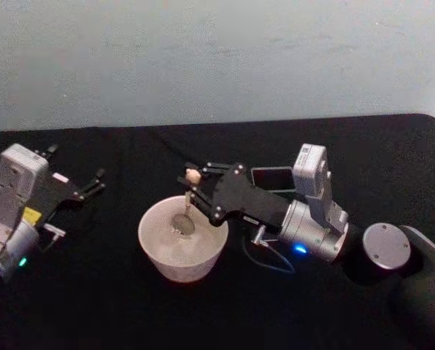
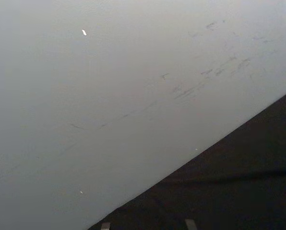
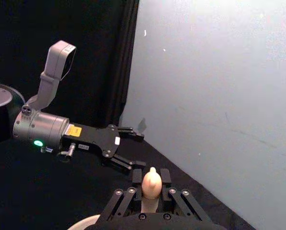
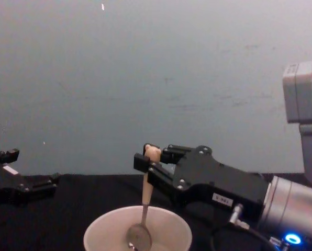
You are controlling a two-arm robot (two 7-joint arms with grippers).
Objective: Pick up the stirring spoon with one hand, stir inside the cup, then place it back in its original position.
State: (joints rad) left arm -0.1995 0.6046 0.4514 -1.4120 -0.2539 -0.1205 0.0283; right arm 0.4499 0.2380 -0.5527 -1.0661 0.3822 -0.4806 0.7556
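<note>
- Table (image 1: 115, 306): covered in black cloth that reaches back to a pale wall (image 1: 217, 58). The far right corner is rounded.
- Cup (image 1: 181, 266): wide, round and cream-white. It stands upright on the cloth, a little left of centre and toward the front.
- Holder (image 1: 272, 177): dark grey and square, with its top open. It stands upright behind the cup and to its right, apart from it and partly hidden.

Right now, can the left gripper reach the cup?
Probably yes: the left gripper sits open left of the cup, bare table between, though the right gripper holds the spoon inside it.
</note>
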